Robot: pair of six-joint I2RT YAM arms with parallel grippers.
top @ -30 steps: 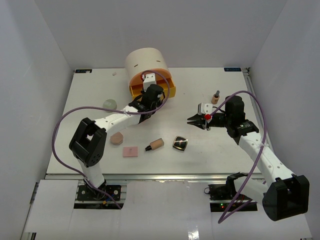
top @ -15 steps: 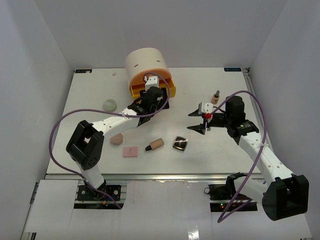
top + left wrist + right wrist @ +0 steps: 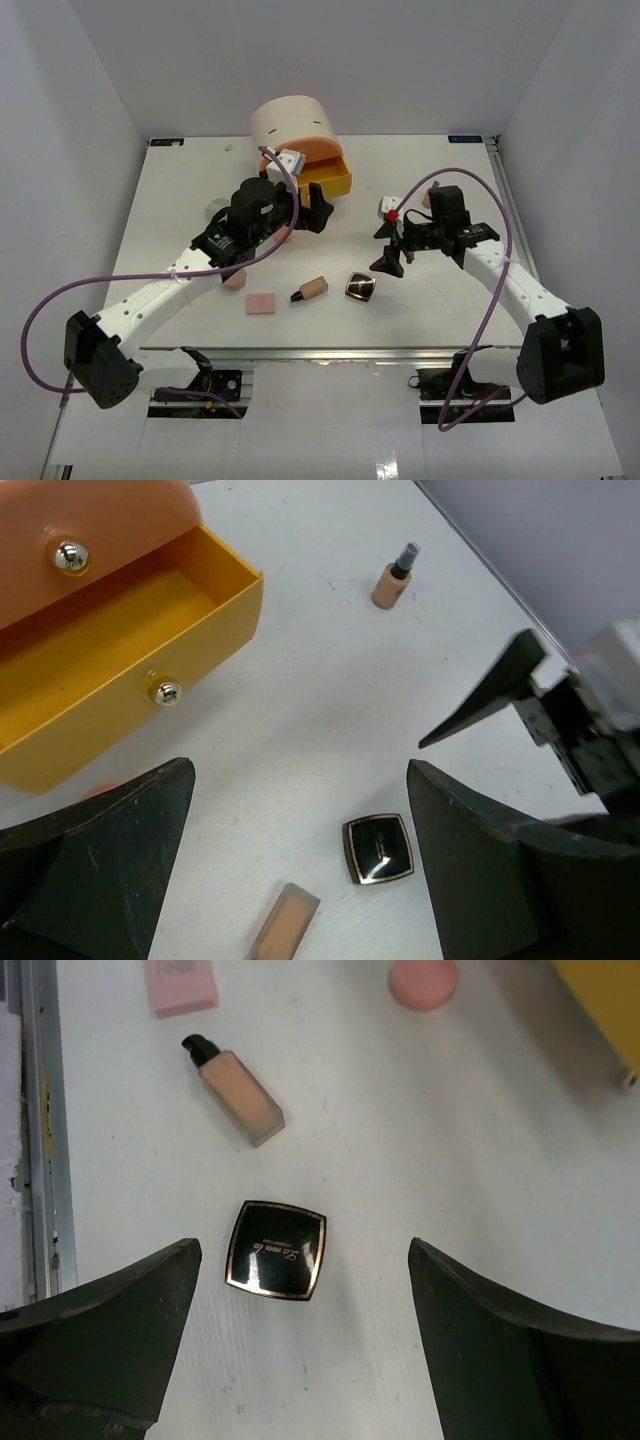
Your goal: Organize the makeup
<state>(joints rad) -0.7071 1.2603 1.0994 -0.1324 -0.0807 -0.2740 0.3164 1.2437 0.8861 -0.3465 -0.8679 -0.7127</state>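
The makeup lies scattered on the white table. A black square compact (image 3: 361,286) sits beside a fallen tan bottle (image 3: 312,289) and a pink rectangular compact (image 3: 261,303). My left arm half hides a pink octagonal compact (image 3: 235,282). Another tan bottle (image 3: 393,578) stands upright at the right. My left gripper (image 3: 305,215) (image 3: 300,780) hovers open and empty in front of the yellow drawer (image 3: 130,630). My right gripper (image 3: 385,246) (image 3: 303,1245) is open and empty above the black square compact (image 3: 275,1250).
The big cream cylinder (image 3: 290,120) stands at the back with its yellow drawer (image 3: 335,182) pulled out. A pale round thing (image 3: 213,208) peeks out left of my left arm. The table's near edge (image 3: 300,348) has a metal rail.
Both grippers have opened. My left gripper has pulled back and up from the drawer front. My right gripper has moved down toward the black compact.
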